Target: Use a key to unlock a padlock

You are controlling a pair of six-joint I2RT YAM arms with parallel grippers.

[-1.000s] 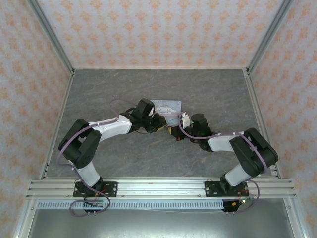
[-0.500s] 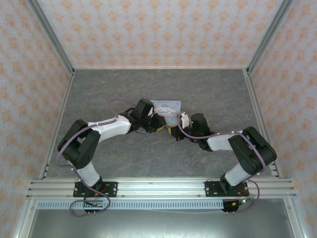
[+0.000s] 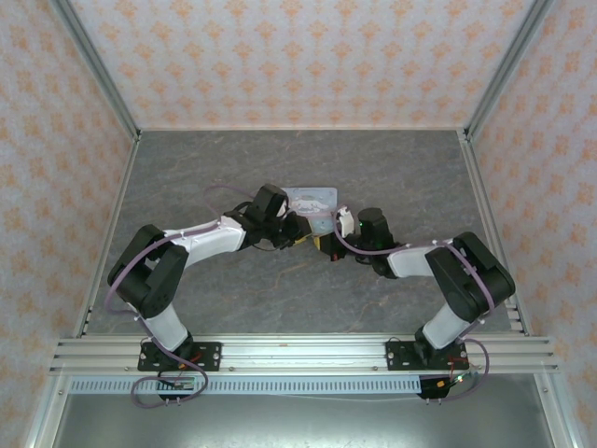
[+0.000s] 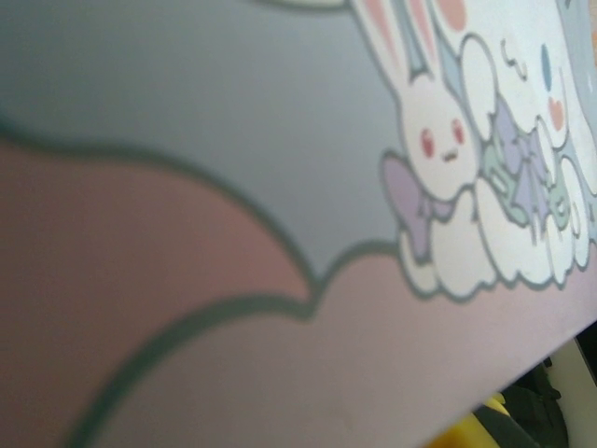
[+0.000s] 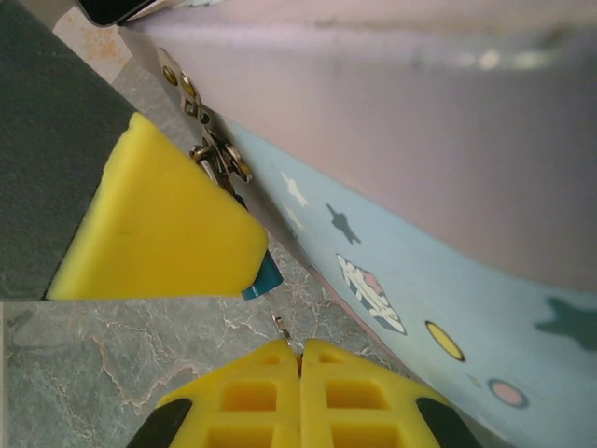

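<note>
— Where's the padlock?
— The padlock [image 5: 262, 277] hangs by the clasp [image 5: 211, 149] on the side of the tin [image 5: 392, 271]. I see just a teal corner of it past a yellow pad [image 5: 159, 224] of my left gripper [image 3: 300, 231].
— And the key?
— The key [image 5: 279, 326] sticks out of my right gripper [image 5: 300, 362], whose jaws are pressed together on it, its tip just beside the padlock.
— Your left jaws?
— Apart or closed, I cannot tell. Grey table [image 5: 103, 359] lies below.
</note>
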